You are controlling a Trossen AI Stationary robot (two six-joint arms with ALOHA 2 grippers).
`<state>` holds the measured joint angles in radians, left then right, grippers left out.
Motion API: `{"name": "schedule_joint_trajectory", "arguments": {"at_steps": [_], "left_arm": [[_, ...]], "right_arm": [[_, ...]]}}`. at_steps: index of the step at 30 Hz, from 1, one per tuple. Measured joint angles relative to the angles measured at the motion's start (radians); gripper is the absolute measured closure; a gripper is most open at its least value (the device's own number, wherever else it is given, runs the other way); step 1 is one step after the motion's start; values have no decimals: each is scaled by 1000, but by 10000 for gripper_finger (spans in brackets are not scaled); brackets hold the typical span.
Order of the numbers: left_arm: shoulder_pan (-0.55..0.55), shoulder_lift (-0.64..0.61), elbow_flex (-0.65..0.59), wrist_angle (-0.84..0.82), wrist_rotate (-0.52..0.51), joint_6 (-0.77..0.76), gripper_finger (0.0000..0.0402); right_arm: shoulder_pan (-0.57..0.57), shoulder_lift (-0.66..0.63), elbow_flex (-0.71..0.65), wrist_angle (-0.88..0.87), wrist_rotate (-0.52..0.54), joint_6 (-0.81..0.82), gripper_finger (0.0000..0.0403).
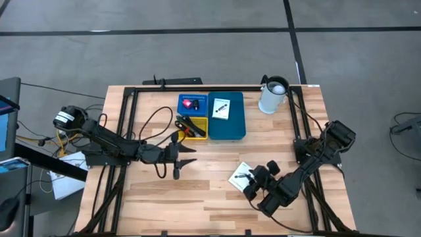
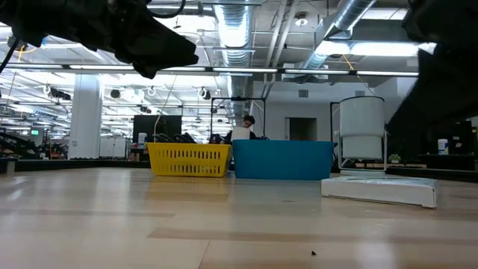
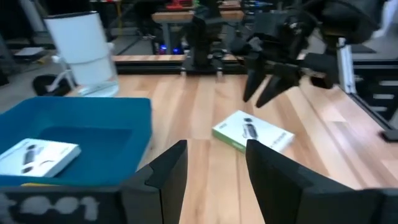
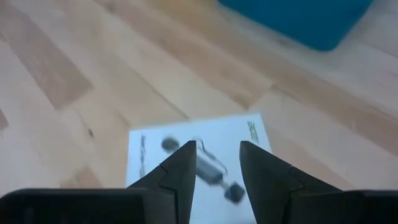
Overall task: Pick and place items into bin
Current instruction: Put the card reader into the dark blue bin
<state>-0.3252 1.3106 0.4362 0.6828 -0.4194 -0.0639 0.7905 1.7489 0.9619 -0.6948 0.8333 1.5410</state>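
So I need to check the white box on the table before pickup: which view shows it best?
Left wrist view: the white box shows whole, below the right pincer. Right wrist crops it, high view shows it small, low view edge-on.

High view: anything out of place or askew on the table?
One white packet lies loose and skewed on the bare wood, outside the blue bin. The right tool hovers open over it. Nothing spilled or damaged.

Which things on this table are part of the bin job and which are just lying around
Part of the job: the white packet on the wood under the right gripper, the blue bin with a packet inside, the small yellow basket of pens.
Lying about: the white jug, the black bar at the table's far edge.
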Motion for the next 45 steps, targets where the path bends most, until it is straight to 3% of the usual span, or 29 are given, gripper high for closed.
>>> {"name": "schedule_joint_trajectory", "arguments": {"at_steps": [8, 12, 19, 33, 45], "left_arm": [[0, 0, 0, -22, 49, 15, 248], [0, 0, 0, -37, 49, 15, 248], [0, 0, 0, -44, 50, 15, 248], [0, 0, 0, -44, 51, 14, 248], [0, 0, 1, -51, 52, 14, 248]], "right_arm": [[-7, 0, 0, -24, -204, -151, 285], [-27, 0, 0, -129, -263, -75, 285], [-75, 0, 0, -271, -267, 24, 285], [-223, 0, 0, -174, -362, -254, 285], [-238, 0, 0, -57, -497, -312, 285]]}}
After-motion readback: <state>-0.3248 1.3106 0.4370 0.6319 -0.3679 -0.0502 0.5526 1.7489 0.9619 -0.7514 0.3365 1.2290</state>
